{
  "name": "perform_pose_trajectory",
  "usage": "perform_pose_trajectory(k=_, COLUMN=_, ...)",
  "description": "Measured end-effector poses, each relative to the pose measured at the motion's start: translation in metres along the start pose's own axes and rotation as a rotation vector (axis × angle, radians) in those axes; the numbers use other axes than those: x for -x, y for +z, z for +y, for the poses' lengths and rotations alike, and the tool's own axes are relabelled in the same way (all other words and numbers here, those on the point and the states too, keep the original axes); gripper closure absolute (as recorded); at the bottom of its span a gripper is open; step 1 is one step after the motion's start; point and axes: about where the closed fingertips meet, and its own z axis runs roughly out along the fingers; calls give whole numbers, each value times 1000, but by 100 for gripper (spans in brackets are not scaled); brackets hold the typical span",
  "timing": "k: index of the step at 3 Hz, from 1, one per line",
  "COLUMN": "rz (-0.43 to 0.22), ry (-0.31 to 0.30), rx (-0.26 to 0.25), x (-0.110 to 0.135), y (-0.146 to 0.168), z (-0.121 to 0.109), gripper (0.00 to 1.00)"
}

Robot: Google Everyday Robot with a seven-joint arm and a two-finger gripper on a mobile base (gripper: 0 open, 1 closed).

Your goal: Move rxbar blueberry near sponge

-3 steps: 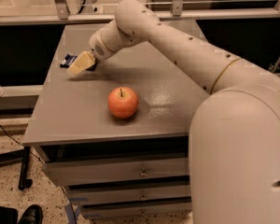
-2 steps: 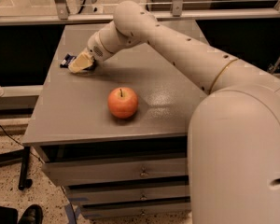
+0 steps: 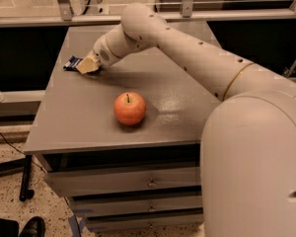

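Observation:
The sponge can't be seen on the grey table (image 3: 89,122). The rxbar blueberry (image 3: 71,62), a dark navy wrapper, lies at the far left of the table, at my gripper's fingers; only its left end shows. My gripper (image 3: 93,61) is at the end of the white arm, down at the table directly at the bar. The gripper's pale yellow finger shows beyond the wrist.
A red-orange apple (image 3: 129,108) stands in the middle of the table, well in front of the bar. My white arm (image 3: 187,48) stretches across the table's right half. The table's left edge is close to the bar. Drawers are below the front edge.
The wrist has shifted only slightly over the bar. The bar and the apple stay about where they were.

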Motion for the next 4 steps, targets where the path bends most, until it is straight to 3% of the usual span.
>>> perform_pose_trajectory(k=1, rz=18, ry=-24, rx=-27, x=0, y=-19, z=-11, gripper=100)
perform_pose_trajectory(k=2, rz=62, ry=-86, rx=-86, x=-2, y=-62, z=-34, gripper=100)
perform_pose_trajectory(k=3, rz=114, ry=-148, rx=-176, x=-12, y=-117, z=-61, gripper=100)
perform_pose_trajectory(k=4, rz=164, ry=-191, rx=-284, x=-37, y=-179, z=-83, gripper=100)
